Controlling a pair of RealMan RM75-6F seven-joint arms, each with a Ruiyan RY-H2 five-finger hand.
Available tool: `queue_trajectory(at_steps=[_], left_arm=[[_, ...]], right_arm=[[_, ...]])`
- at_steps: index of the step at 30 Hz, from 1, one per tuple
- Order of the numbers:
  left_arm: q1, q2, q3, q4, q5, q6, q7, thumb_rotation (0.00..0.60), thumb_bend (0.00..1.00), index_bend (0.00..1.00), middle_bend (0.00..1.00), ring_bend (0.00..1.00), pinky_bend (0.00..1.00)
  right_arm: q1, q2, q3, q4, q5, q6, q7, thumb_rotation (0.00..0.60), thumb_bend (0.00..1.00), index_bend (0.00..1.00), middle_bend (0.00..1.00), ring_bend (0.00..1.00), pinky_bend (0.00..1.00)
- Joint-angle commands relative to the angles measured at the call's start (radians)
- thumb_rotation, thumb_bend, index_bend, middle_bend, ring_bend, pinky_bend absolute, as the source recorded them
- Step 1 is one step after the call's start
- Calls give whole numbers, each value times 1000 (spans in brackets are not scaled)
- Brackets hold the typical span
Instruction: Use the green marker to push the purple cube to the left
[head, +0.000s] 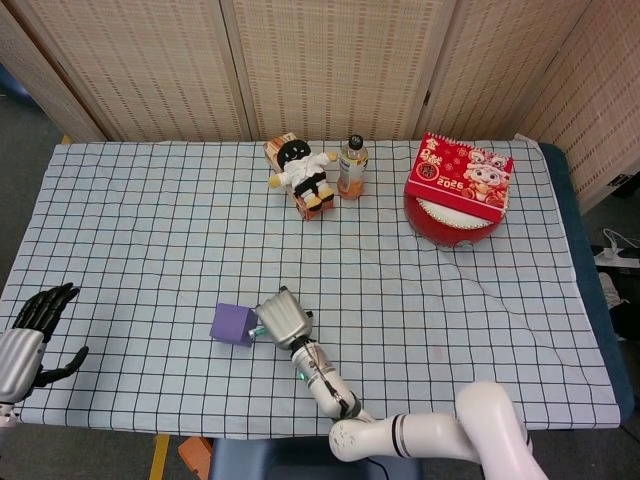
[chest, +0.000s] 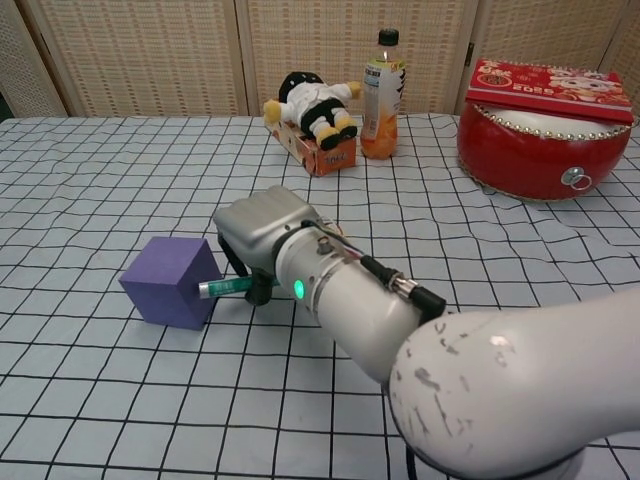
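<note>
The purple cube (head: 233, 324) (chest: 171, 282) sits on the checked cloth, left of centre near the front edge. My right hand (head: 282, 318) (chest: 260, 230) grips the green marker (chest: 227, 288) (head: 256, 331), fingers curled round its barrel. The marker lies level and points left, its tip touching the cube's right face. My left hand (head: 28, 337) is held up at the table's front-left corner with its fingers spread and nothing in it; the chest view does not show it.
At the back stand a plush doll (chest: 312, 113) on a small box (head: 301, 170), an orange drink bottle (head: 351, 166) (chest: 383, 95) and a red drum with a red calendar box on top (head: 457, 192) (chest: 545, 130). My right forearm (chest: 400, 330) stretches across the front centre.
</note>
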Motion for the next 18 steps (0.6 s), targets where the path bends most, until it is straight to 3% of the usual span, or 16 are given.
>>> queue_trajectory(at_steps=[1, 10, 14, 18], left_arm=[[0, 1, 1, 0, 1, 1, -1, 600, 356, 0, 0, 0, 56], [-1, 1, 2, 3, 2, -3, -1, 600, 355, 0, 0, 0, 56], [1, 1, 3, 1, 6, 4, 2, 600, 355, 0, 0, 0, 57], [2, 0, 6, -2, 13, 8, 10, 600, 356, 0, 0, 0, 58]], right_arm=[[34, -52, 23, 66, -9, 14, 16, 600, 518, 929, 767, 548, 387], [66, -99, 37, 153, -16, 13, 42, 600, 517, 929, 768, 548, 387], [19, -34, -8, 62, -41, 57, 34, 600, 517, 929, 767, 548, 387], [-56, 91, -73, -109, -71, 133, 6, 600, 517, 929, 767, 548, 387]])
